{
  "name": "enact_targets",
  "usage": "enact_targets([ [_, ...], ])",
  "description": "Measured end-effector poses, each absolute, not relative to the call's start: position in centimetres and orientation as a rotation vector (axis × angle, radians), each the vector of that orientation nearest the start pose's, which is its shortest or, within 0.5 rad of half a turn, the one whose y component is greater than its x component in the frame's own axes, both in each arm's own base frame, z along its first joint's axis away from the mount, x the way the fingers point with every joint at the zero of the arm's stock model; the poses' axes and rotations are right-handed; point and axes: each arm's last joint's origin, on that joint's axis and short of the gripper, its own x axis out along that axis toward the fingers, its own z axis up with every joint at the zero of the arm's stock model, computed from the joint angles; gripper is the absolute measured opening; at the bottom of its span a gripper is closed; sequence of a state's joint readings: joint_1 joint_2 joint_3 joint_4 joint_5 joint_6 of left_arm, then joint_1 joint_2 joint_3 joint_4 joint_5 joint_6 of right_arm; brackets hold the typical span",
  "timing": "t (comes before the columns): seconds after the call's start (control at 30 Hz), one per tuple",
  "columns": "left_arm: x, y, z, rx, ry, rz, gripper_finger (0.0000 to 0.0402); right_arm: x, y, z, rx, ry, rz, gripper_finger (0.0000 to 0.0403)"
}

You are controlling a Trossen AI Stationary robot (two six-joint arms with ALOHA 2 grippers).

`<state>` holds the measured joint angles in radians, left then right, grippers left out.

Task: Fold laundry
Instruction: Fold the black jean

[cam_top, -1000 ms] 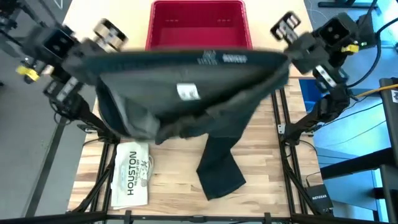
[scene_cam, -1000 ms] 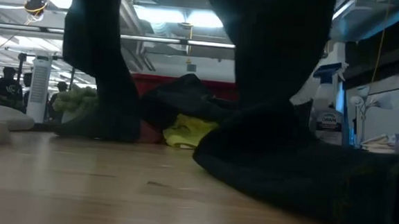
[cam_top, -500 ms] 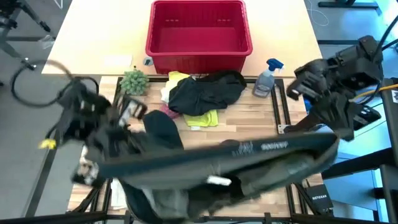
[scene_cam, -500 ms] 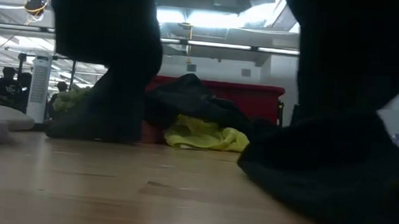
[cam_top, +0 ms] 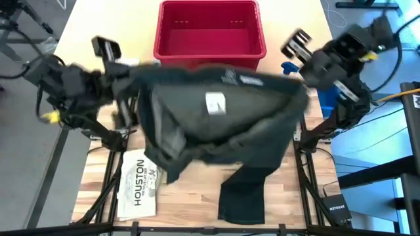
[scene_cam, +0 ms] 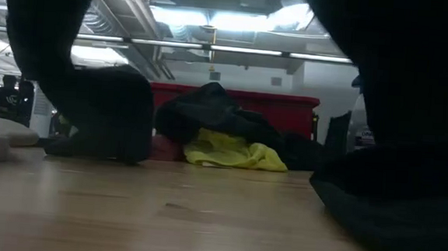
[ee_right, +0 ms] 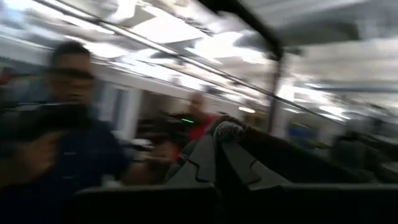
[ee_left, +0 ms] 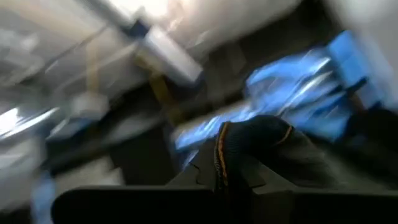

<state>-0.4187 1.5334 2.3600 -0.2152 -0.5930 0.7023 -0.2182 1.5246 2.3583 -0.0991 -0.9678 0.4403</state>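
Note:
Large dark trousers (cam_top: pixel 216 118) hang spread between both grippers above the table, waistband uppermost with a white label (cam_top: pixel 215 103). One leg end (cam_top: pixel 241 200) lies on the table near its near edge. In the low view the trousers (scene_cam: pixel 407 191) fill both sides. Behind them, a black garment (scene_cam: pixel 209 109) lies on the yellow T-shirt (scene_cam: pixel 234 153). My left gripper (ee_left: pixel 219 177) is shut at the waistband's left end, my right gripper (ee_right: pixel 217 152) at its right end. The pink cloth shows beside it; the white cloth is hidden. My left gripper pinches the waistband's left end (ee_left: pixel 249 140), a bunched edge with orange stitching, between its two fingers. The trousers hang below it, lifted off the table there. My right gripper pinches the waistband's right end (ee_right: pixel 227 132), a rolled fold of dark cloth, between its two fingers. The waistband runs nearly taut across to the other gripper.
The red basket (cam_top: pixel 210 29) stands at the table's far edge. The flat white item printed HOUSTON (cam_top: pixel 139 187) lies near the left near corner. A spray bottle (cam_top: pixel 287 67) peeks out by the right arm. People (ee_right: pixel 81 143) stand in the room beyond.
Both arms swung the trousers down toward the table's near edge, then back up and toward the far edge, in a quick flapping motion. The waistband stayed held throughout. The hanging leg end shifted a little on the table.

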Motion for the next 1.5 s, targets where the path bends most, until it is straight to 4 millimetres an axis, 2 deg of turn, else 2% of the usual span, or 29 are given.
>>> enact_targets([
  [0.17, 17.3, -3.9, 64.3, 0.344, -0.343, 0.540, 0.0000, 19.6, -5.7, 63.7, 0.044, -0.404, 0.458, 0.0000],
  [0.27, 16.0, -3.2, 64.4, 0.271, -0.349, 0.535, 0.0000, 19.5, -7.2, 63.3, 0.079, -0.370, 0.355, 0.0000],
  [0.37, 15.5, -3.6, 63.9, 0.164, -0.361, 0.345, 0.0000, 19.7, -6.9, 63.0, 0.113, -0.295, 0.518, 0.0000],
  [0.43, 15.9, -4.5, 63.5, 0.087, -0.365, 0.154, 0.0000, 19.9, -5.6, 62.8, 0.123, -0.237, 0.690, 0.0000],
  [0.6, 19.0, -7.6, 62.3, -0.036, -0.323, -0.274, 0.0000, 20.0, -1.5, 62.6, 0.066, -0.145, 1.092, 0.0000],
  [0.7, 20.5, -8.2, 61.6, -0.017, -0.283, -0.319, 0.0000, 19.9, -0.6, 62.6, 0.010, -0.134, 1.209, 0.0000],
  [0.8, 20.0, -6.8, 61.4, 0.083, -0.239, -0.115, 0.0000, 19.7, -2.1, 62.7, -0.010, -0.167, 1.097, 0.0000],
  [0.93, 17.6, -3.7, 62.1, 0.223, -0.173, 0.434, 0.0000, 19.4, -6.1, 62.9, 0.006, -0.248, 0.721, 0.0000],
  [1.0, 16.7, -2.5, 62.4, 0.285, -0.131, 0.617, 0.0000, 19.1, -7.9, 62.8, 0.008, -0.285, 0.518, 0.0000],
  [1.1, 16.3, -1.3, 62.6, 0.331, -0.110, 0.713, 0.0000, 19.5, -10.3, 62.3, 0.005, -0.300, 0.261, 0.0000],
  [1.2, 16.4, -0.2, 62.3, 0.352, -0.069, 0.794, 0.0000, 20.4, -12.6, 61.3, 0.018, -0.266, 0.081, 0.0000],
  [1.4, 16.5, 2.4, 61.2, 0.410, 0.126, 1.044, 0.0000, 22.5, -15.2, 59.2, -0.015, -0.165, -0.156, 0.0000],
  [1.5, 16.4, 3.4, 60.5, 0.426, 0.203, 1.100, 0.0000, 23.2, -16.3, 58.3, -0.026, -0.123, -0.215, 0.0000],
])
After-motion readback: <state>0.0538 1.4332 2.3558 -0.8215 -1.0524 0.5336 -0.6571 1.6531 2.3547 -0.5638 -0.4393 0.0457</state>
